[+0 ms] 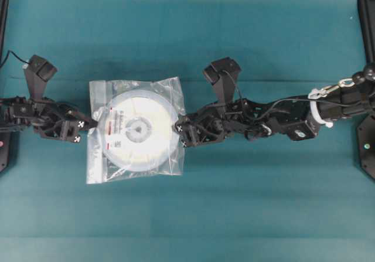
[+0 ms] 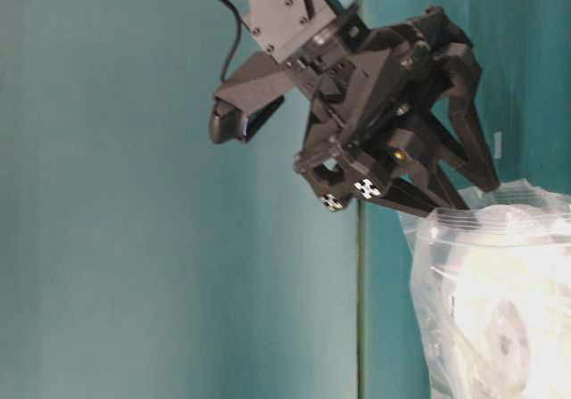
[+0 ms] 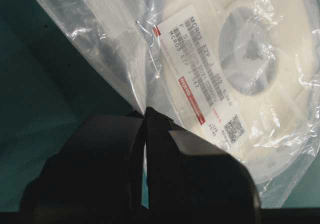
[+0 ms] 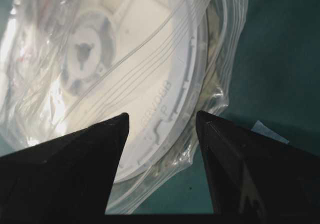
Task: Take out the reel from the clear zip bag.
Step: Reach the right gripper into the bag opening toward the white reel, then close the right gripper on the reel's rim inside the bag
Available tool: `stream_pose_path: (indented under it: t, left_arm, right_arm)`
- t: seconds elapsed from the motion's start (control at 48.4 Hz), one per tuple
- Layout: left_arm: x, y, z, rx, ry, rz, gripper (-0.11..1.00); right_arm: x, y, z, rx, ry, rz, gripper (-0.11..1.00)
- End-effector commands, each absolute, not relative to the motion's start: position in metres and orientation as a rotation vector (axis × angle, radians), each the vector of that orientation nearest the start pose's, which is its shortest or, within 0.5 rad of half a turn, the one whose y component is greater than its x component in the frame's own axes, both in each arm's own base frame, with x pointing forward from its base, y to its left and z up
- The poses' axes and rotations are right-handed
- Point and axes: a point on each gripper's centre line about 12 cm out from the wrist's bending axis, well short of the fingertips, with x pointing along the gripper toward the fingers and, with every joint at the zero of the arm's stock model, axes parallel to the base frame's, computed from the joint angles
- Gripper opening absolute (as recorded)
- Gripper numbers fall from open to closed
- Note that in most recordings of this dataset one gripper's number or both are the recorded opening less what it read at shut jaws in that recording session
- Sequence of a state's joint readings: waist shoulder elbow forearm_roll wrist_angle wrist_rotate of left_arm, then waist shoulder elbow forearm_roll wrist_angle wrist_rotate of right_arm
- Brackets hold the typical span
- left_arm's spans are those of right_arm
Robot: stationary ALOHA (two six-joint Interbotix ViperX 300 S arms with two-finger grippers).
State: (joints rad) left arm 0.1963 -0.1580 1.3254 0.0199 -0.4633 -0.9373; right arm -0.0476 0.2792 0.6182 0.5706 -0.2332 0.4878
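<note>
Left pincer (image 1: pixel 88 123) is clamped tight on the left edge of the clear zip bag (image 1: pixel 99 162), and the left wrist view shows the plastic gathered into a fold right between its two dark fingers (image 3: pixel 115 164). Over on the other side, the right pincer (image 1: pixel 179 130) stands wide, its two black fingertips (image 4: pixel 117 129) spread on either side of the bag's near edge, with the rim of the reel (image 1: pixel 137 130) showing between them through the film. Nothing is gripped there. The reel sits fully inside the bag, its grey hub (image 4: pixel 85 53) and its white label with red mark and QR code (image 3: pixel 200 91) visible through the crinkled plastic. From overhead, the bag lies between the two arms over the teal counter (image 1: pixel 246 209), with the zip strip (image 1: pixel 135 84) along its right edge. At table level, the right pincer hangs just above the bag's crumpled top edge.
</note>
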Motion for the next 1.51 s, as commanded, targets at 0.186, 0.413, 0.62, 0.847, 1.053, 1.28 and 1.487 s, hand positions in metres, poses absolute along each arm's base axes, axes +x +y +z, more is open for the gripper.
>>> stream_pose_path:
  t: [0.186,0.413,0.62,0.847,1.053,1.28,1.487]
  left_arm:
    - [0.220,0.042,0.083,-0.946,0.560,0.481,-0.01]
    - [0.220,0.042,0.083,-0.946,0.560,0.481,-0.01]
    - [0.220,0.042,0.083,-0.946,0.560,0.481,-0.01]
    - [0.219,0.042,0.082,-0.947,0.563,0.484,-0.01]
    - [0.219,0.042,0.082,-0.946,0.563,0.483,-0.01]
    - [0.220,0.042,0.083,-0.946,0.560,0.481,-0.01]
    - [0.218,0.042,0.082,-0.947,0.563,0.484,-0.01]
  right_arm:
    - [0.427,-0.035,0.091,0.993,0.524,-0.514,0.77]
    - [0.437,-0.035,0.091,0.995,0.513,-0.508,0.77]
    - [0.437,-0.035,0.088,0.994,0.519,-0.511,0.77]
    - [0.436,-0.036,0.086,1.021,0.517,-0.530,0.74]
    - [0.430,-0.037,0.076,1.095,0.538,-0.587,0.50]
    - [0.428,-0.036,0.074,1.124,0.538,-0.607,0.12]
    - [0.425,-0.033,0.073,1.120,0.548,-0.604,0.12]
